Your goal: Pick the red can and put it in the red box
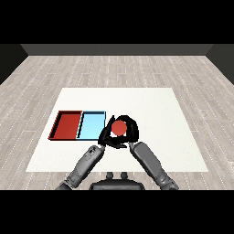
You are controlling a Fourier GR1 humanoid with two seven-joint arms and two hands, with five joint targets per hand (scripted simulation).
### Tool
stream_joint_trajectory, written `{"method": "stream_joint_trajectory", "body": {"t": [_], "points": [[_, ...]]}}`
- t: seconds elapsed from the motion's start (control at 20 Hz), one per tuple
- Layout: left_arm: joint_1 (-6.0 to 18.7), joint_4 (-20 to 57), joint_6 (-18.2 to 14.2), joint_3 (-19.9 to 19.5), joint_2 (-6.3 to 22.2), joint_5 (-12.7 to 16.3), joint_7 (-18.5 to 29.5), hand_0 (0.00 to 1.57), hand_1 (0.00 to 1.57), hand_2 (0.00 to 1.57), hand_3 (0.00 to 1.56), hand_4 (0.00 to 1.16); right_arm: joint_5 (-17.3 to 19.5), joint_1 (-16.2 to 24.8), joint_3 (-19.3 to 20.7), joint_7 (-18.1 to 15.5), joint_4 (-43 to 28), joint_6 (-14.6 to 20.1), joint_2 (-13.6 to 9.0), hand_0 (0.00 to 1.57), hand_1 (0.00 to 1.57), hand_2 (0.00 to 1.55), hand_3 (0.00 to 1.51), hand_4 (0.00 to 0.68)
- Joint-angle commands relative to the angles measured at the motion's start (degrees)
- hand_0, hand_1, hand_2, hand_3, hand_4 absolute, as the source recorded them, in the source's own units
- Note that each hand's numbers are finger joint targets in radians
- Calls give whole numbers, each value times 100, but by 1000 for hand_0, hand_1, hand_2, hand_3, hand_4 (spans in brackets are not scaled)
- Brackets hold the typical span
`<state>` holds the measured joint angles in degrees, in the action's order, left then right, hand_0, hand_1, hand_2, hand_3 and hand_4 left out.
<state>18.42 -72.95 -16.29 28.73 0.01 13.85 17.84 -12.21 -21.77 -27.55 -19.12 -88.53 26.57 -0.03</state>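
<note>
Room: grey plank floor [192, 77], dark wall at back. White counter [160, 114] in middle.
Trays: red tray [67, 125] on L, light blue tray [91, 125] touching it on R, side by side.
Red can [119, 128]: just R of blue tray, outside both trays, top facing up.
Right hand [130, 132]: fingers curled round can, holding it.
Left hand [104, 135]: right beside can, by blue tray's near corner; fingers – can't tell.

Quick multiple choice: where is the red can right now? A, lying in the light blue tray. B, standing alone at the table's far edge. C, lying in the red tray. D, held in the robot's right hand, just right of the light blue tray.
D: the right hand curls round the red can, just right of the light blue tray.
</note>
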Motion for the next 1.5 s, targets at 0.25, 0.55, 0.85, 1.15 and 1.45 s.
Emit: {"method": "stream_joint_trajectory", "body": {"t": [0.25, 0.55, 0.85, 1.15, 1.45], "points": [[72, 283, 372, -125, -1, 195, 267, 0, 0, 0, 0, 0, -375, -221, -128, -495, 638, -63, 2, 1524, 1524, 1454, 1402, 648], [187, 220, -1044, 273, 0, 262, 93, 0, 0, 0, 0, 821, -260, -566, -521, -198, 417, 607, 2, 1534, 1534, 1468, 1405, 649], [219, 384, -1047, -1, 0, 596, 61, 1571, 1571, 1561, 1475, 1120, -312, -223, -629, -471, 487, 487, 2, 1494, 1494, 1448, 1391, 654], [503, 172, -1908, 516, 3, 751, 44, 1571, 1571, 1553, 1473, 1127, -365, -768, -350, 32, 420, 471, 0, 1485, 1485, 1445, 1392, 644], [346, 297, -1753, 408, 3, 928, 1033, 1571, 1571, 1571, 1497, 1141, -381, -220, -414, -25, 189, 231, 1, 1444, 1444, 1389, 1342, 406]]}}
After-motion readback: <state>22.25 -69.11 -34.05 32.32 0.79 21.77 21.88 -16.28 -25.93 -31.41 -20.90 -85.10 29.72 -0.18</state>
